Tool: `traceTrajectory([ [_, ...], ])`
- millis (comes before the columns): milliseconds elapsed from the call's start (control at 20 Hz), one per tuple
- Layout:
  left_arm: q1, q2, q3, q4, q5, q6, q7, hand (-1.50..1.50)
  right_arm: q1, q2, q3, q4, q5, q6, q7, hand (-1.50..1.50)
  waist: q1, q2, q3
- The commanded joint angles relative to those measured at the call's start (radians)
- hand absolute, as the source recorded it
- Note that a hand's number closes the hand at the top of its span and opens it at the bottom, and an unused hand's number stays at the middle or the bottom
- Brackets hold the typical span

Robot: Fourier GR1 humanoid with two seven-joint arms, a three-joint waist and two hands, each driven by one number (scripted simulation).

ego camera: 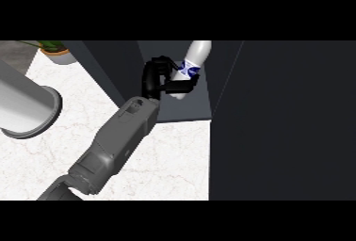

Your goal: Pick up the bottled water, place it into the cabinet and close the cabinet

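Dark cabinet [278,117] open, filling the right side. White marble counter [173,160] in front of cabinet and to its left. Big grey cylinder [28,108] standing well left of cabinet. Grey forearm [115,141] stretched over counter toward cabinet opening. Left hand [156,77] inside the opening, fingers curled round the water bottle [191,68], approx. at its middle; bottle tilted, w/ blue label. Small plant pot [59,54] far left of cabinet.
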Motion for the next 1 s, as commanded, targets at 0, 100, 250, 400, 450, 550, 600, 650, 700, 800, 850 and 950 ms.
traceTrajectory([
  [0, -0.017, -0.005, 0.041, 0.116, 0.007, 0.039, -0.044, 1.5, -0.014, 0.002, 0.011, -0.024, -0.076, 0.017, 0.015, -1.5, -0.009, 0.007, -0.001],
  [100, -0.084, 0.01, 0.099, 0.129, 0.036, 0.054, -0.031, 1.5, -0.014, -0.006, -0.016, -0.075, -0.094, 0.004, 0.053, -1.5, -0.01, 0.009, -0.001],
  [250, -0.064, 0.043, 0.13, 0.169, 0.046, 0.011, -0.093, 1.5, -0.02, -0.008, -0.028, -0.008, -0.084, 0.034, -0.005, -1.5, -0.02, 0.013, -0.001],
  [400, -0.093, 0.025, 0.103, 0.227, 0.006, 0.06, -0.101, 1.5, -0.014, -0.001, -0.026, -0.014, -0.085, 0.033, 0.006, -1.5, -0.024, 0.013, -0.001],
  [450, -0.144, 0.033, 0.088, 0.235, -0.01, 0.063, -0.062, -1.5, -0.014, 0.003, -0.016, -0.068, -0.098, 0.019, 0.043, -1.5, -0.018, 0.01, -0.001],
  [550, -0.092, 0.053, 0.077, 0.256, -0.031, 0.076, -0.14, -1.5, 0.026, -0.01, -0.035, -0.052, -0.104, 0.055, -0.003, -1.5, -0.034, 0.01, -0.001],
  [600, -0.093, 0.075, 0.086, 0.256, -0.026, 0.046, -0.151, -1.5, -0.001, 0.004, -0.019, -0.035, -0.098, 0.036, 0.021, -1.5, -0.023, 0.015, -0.002],
  [650, -0.149, 0.068, 0.088, 0.261, -0.029, 0.093, -0.129, -1.5, 0.01, 0.017, 0.004, -0.016, -0.066, 0.043, -0.009, -1.5, -0.038, 0.013, -0.001],
  [700, -0.128, 0.034, 0.079, 0.282, -0.041, 0.132, -0.148, -1.5, 0.022, -0.005, 0.002, -0.057, -0.071, 0.054, 0.017, -1.5, -0.041, 0.016, -0.002],
  [800, -0.142, 0.017, 0.079, 0.282, -0.046, 0.142, -0.163, -1.5, 0.022, -0.002, -0.013, -0.052, -0.093, 0.063, -0.006, -1.5, -0.038, 0.012, -0.001],
  [850, -0.159, 0.061, 0.088, 0.297, -0.038, 0.115, -0.133, -1.5, 0.022, -0.013, -0.002, -0.053, -0.079, 0.068, 0.014, -1.5, -0.045, 0.021, -0.002],
  [950, -0.158, 0.039, 0.092, 0.303, -0.039, 0.12, -0.141, -1.5, 0.028, -0.007, -0.001, -0.024, -0.076, 0.084, -0.022, -1.5, -0.04, 0.014, -0.001],
])
